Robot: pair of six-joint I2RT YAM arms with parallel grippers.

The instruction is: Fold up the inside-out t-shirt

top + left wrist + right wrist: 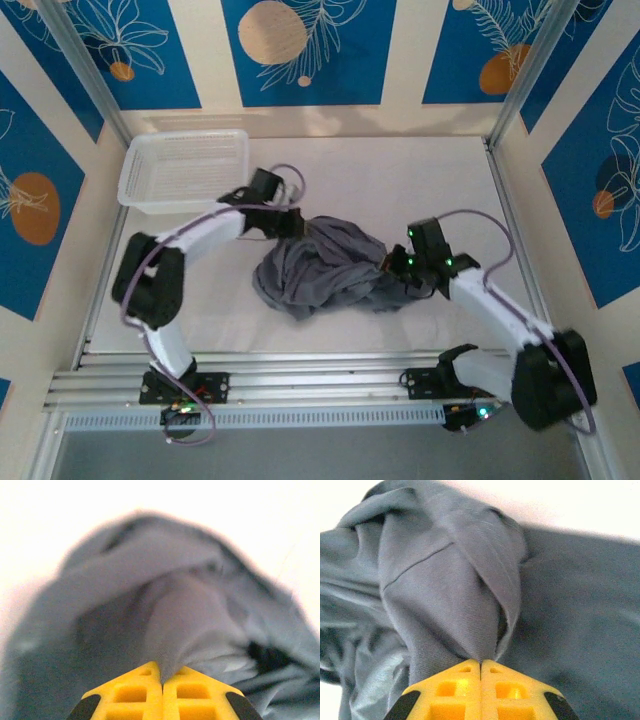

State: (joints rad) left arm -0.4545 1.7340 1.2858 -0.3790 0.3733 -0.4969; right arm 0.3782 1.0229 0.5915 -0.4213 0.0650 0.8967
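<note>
Both grippers clamped on a bunched grey t-shirt at mid-table

The inside-out t-shirt [318, 268] lies in a crumpled, slate-grey heap near the middle of the white table [420, 175], between the two arms. It is not spread flat: the cloth is gathered into deep folds, with one edge trailing toward the near left.

The left gripper [292, 226] reaches in from the left and meets the far-left edge of the heap. In the left wrist view its yellow fingers [137, 692] are pressed together, with a ridge of grey cloth [182, 615] rising from the seam where they meet, so it is closed on the t-shirt. That view is soft and blurred, and finer detail of the fabric cannot be made out.

The right gripper [396, 266] comes in from the right and touches the right side of the heap. In the right wrist view its yellow fingers [505, 692] are likewise closed, pinching a thick fold of the shirt [445, 595] that fans upward from the tips. A stitched seam runs diagonally across this fold.

A white mesh-sided plastic basket [135, 190] sits at the far left corner of the table, well apart from the t-shirt and just beyond the left arm's elbow
</note>
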